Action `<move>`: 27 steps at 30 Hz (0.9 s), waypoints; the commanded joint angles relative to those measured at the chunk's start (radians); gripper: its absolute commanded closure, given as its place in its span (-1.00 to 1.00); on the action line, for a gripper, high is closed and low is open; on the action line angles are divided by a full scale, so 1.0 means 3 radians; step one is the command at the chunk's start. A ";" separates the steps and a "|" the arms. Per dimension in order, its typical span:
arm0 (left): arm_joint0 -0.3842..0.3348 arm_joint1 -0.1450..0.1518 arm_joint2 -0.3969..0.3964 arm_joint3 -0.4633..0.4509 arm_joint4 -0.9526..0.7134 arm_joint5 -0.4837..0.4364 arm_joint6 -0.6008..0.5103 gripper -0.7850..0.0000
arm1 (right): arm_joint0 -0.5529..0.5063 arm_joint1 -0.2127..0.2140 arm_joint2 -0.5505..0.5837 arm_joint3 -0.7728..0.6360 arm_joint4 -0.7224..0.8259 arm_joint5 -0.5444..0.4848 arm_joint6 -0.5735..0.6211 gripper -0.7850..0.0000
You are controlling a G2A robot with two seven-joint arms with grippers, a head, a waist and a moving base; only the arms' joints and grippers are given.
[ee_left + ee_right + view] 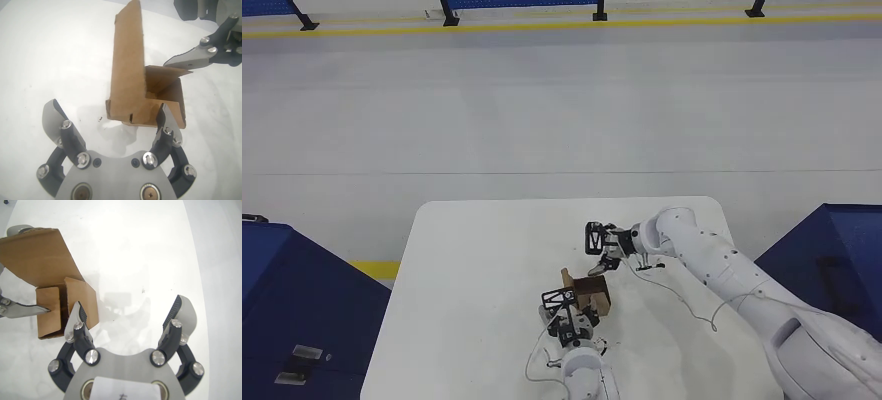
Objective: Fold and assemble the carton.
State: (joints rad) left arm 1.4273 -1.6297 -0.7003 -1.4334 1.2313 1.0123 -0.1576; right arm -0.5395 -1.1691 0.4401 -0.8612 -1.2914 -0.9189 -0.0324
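Observation:
A small brown carton (589, 291) stands near the middle of the white table (462, 300) with its top open. One long flap (128, 56) stands upright. My left gripper (108, 103) is open beside the carton (166, 94), and one of its fingers (166, 115) rests against a short flap folded inward. My right gripper (127, 300) is open on the opposite side of the carton (37, 256); its near finger (78, 311) is close to the other short flap. In the top view the left gripper (564, 303) is at the carton's near side and the right gripper (599, 250) at its far side.
Blue barriers stand at the table's left (302, 300) and right (832, 250). A thin cable (697, 310) trails along the right arm over the table. The table has free room to the left of the carton.

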 commanded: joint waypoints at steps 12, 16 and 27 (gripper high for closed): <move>-0.0027 -0.0028 -0.0027 0.0058 0.0041 0.0000 -0.0071 -1.00 | -0.0050 -0.0040 0.0030 -0.0003 -0.0114 -0.0166 0.0043 -1.00; -0.0018 -0.0026 -0.0037 0.0043 0.0055 0.0000 -0.0076 -1.00 | -0.0061 -0.0069 0.0023 0.0023 -0.0144 -0.0176 0.0089 -1.00; -0.0012 -0.0037 -0.0074 0.0093 0.0123 0.0000 -0.0071 -1.00 | -0.0080 -0.0150 0.0023 0.0083 -0.0192 -0.0162 0.0145 -1.00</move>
State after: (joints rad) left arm 1.4243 -1.6393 -0.7204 -1.4095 1.2645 1.0123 -0.1805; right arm -0.5631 -1.2129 0.4468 -0.8371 -1.3475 -0.9662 0.0116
